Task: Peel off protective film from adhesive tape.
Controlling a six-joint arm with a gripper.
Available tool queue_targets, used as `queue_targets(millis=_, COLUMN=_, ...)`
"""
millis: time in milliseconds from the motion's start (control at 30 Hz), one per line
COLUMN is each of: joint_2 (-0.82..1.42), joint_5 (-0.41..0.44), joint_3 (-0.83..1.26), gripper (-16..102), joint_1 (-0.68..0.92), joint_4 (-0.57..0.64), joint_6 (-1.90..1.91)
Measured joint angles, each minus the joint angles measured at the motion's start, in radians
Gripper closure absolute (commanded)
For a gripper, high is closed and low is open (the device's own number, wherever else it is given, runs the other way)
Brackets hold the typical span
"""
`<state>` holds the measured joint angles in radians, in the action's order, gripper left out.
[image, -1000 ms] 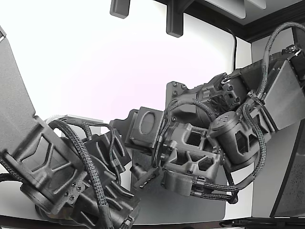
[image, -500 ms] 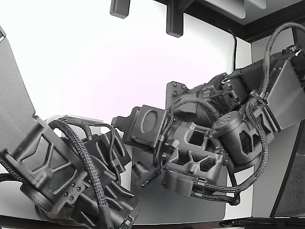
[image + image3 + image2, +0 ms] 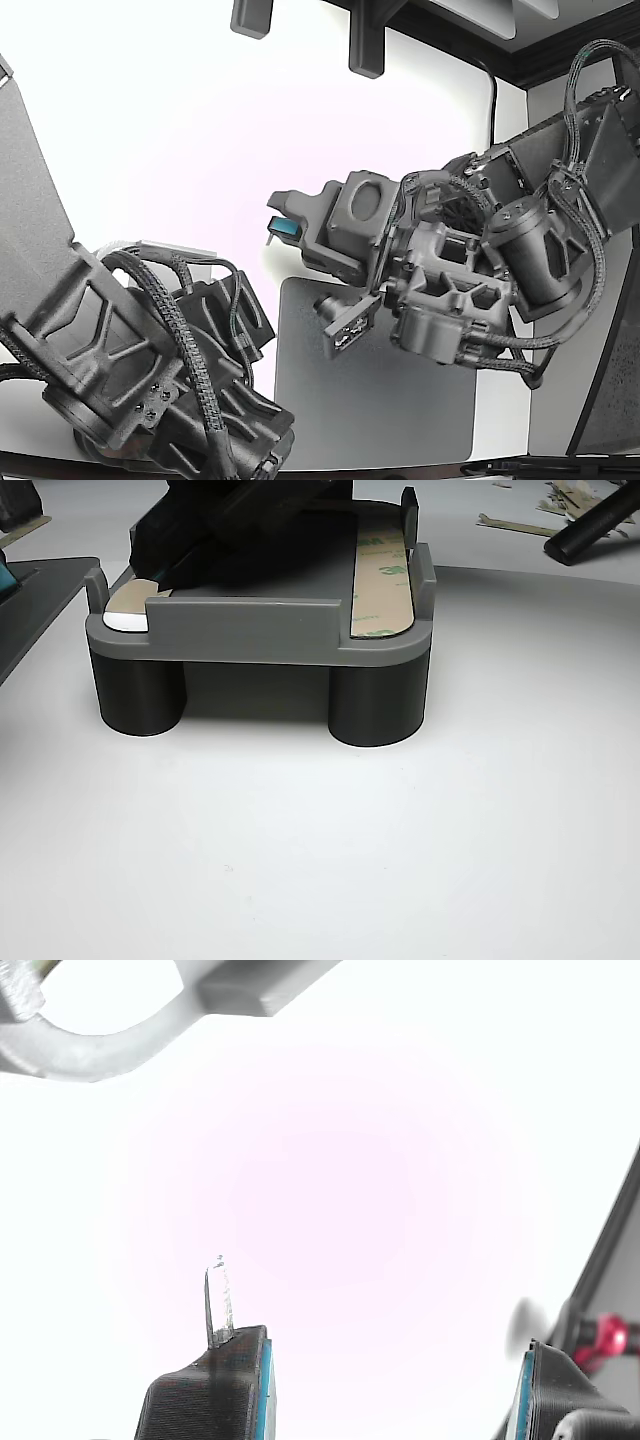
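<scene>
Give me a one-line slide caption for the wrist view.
Open gripper above a bright white surface, a thin clear sliver of film sticking up from one fingertip.

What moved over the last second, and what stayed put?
In the exterior view, the right-hand arm's gripper rose and swung toward that view's right, off the grey mat it had hung low over. Its jaws stand apart in the wrist view, a clear sliver on one fingertip. The near arm stayed still.
</scene>
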<state>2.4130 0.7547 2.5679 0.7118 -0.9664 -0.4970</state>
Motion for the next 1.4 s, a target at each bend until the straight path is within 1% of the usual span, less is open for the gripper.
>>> queue_targets(millis=67, joint_2=0.098, joint_5=-0.023, joint_3=0.035, gripper=-14, joint_1=-0.035, joint_4=0.002, joint_6=0.048)
queue_targets(millis=100, joint_2=0.152, joint_5=-0.049, joint_3=0.048, gripper=-14, joint_1=-0.057, joint_4=0.008, joint_6=0.077)
queue_targets(millis=167, joint_2=0.256, joint_5=-0.118, joint_3=0.067, gripper=-10, joint_1=-0.114, joint_4=0.017, joint_6=0.129)
queue_targets(millis=233, joint_2=0.359, joint_5=-0.189, joint_3=0.098, gripper=-14, joint_1=-0.178, joint_4=0.009, joint_6=0.152)
queue_targets(millis=267, joint_2=0.408, joint_5=-0.218, joint_3=0.112, gripper=-12, joint_1=-0.213, joint_4=0.008, joint_6=0.163)
queue_targets(millis=300, joint_2=0.448, joint_5=-0.259, joint_3=0.117, gripper=-12, joint_1=-0.250, joint_4=0.002, joint_6=0.179)
queue_targets(millis=333, joint_2=0.479, joint_5=-0.302, joint_3=0.117, gripper=-9, joint_1=-0.291, joint_4=-0.005, joint_6=0.204)
queue_targets(millis=367, joint_2=0.502, joint_5=-0.350, joint_3=0.106, gripper=-4, joint_1=-0.331, joint_4=-0.006, joint_6=0.232)
queue_targets(millis=433, joint_2=0.522, joint_5=-0.454, joint_3=0.074, gripper=-5, joint_1=-0.416, joint_4=-0.002, joint_6=0.268)
queue_targets(millis=467, joint_2=0.522, joint_5=-0.505, joint_3=0.063, gripper=-4, joint_1=-0.454, joint_4=0.009, joint_6=0.273)
queue_targets(millis=533, joint_2=0.522, joint_5=-0.606, joint_3=0.055, gripper=-14, joint_1=-0.540, joint_4=0.043, joint_6=0.278)
queue_targets(millis=600, joint_2=0.522, joint_5=-0.716, joint_3=0.044, gripper=-14, joint_1=-0.635, joint_4=0.092, joint_6=0.308)
queue_targets(millis=700, joint_2=0.522, joint_5=-0.824, joint_3=0.034, gripper=-14, joint_1=-0.729, joint_4=0.137, joint_6=0.410)
queue_targets(millis=767, joint_2=0.522, joint_5=-0.859, joint_3=0.029, gripper=-14, joint_1=-0.765, joint_4=0.121, joint_6=0.489)
queue_targets(millis=833, joint_2=0.522, joint_5=-0.865, joint_3=0.025, gripper=-14, joint_1=-0.782, joint_4=0.094, joint_6=0.538)
queue_targets(millis=900, joint_2=0.522, joint_5=-0.893, joint_3=0.014, gripper=-14, joint_1=-0.815, joint_4=0.067, joint_6=0.551)
queue_targets(millis=967, joint_2=0.520, joint_5=-0.951, joint_3=0.011, gripper=-14, joint_1=-0.879, joint_4=0.029, joint_6=0.522)
queue_targets(millis=1067, joint_2=0.520, joint_5=-1.057, joint_3=0.067, gripper=-14, joint_1=-0.988, joint_4=-0.005, joint_6=0.469)
queue_targets(millis=1133, joint_2=0.520, joint_5=-1.091, joint_3=0.094, gripper=-14, joint_1=-1.023, joint_4=-0.011, joint_6=0.457)
queue_targets(millis=1200, joint_2=0.520, joint_5=-1.091, joint_3=0.097, gripper=-14, joint_1=-1.025, joint_4=-0.003, joint_6=0.480)
queue_targets(millis=1300, joint_2=0.520, joint_5=-1.042, joint_3=0.097, gripper=-14, joint_1=-1.020, joint_4=-0.002, joint_6=0.492)
queue_targets(millis=1400, joint_2=0.520, joint_5=-1.039, joint_3=0.097, gripper=-14, joint_1=-1.020, joint_4=-0.002, joint_6=0.492)
